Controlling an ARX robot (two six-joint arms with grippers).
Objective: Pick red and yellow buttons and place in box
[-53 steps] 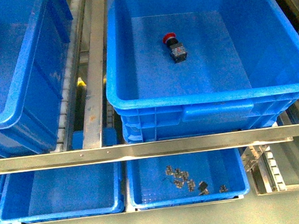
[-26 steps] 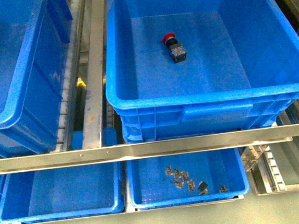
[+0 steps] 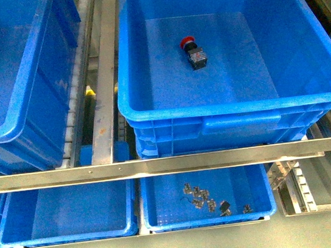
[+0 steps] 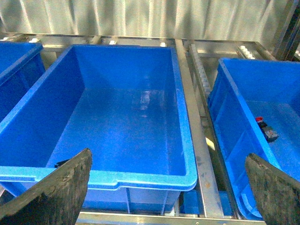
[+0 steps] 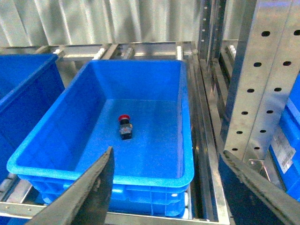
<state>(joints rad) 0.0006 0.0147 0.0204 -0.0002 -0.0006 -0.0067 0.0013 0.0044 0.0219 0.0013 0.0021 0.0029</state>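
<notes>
One red button (image 3: 193, 52) with a black body lies on its side on the floor of the large deep blue box (image 3: 233, 103) at the right of the upper shelf. The button also shows in the right wrist view (image 5: 124, 127) and the left wrist view (image 4: 267, 130). No yellow button is in view. My right gripper (image 5: 166, 157) hangs open in front of this box's near rim (image 5: 108, 177), well short of the button. My left gripper (image 4: 168, 157) is open before the near rim of the neighbouring large bin (image 4: 117, 176), which holds a small black object. Neither arm shows in the front view.
A steel rail (image 3: 157, 164) runs along the shelf front, and roller tracks (image 3: 100, 77) separate the two bins. Below sit two shallow blue trays; the right one (image 3: 155, 209) holds several small metal parts (image 3: 202, 196). A perforated steel upright (image 5: 262, 79) stands right of the box.
</notes>
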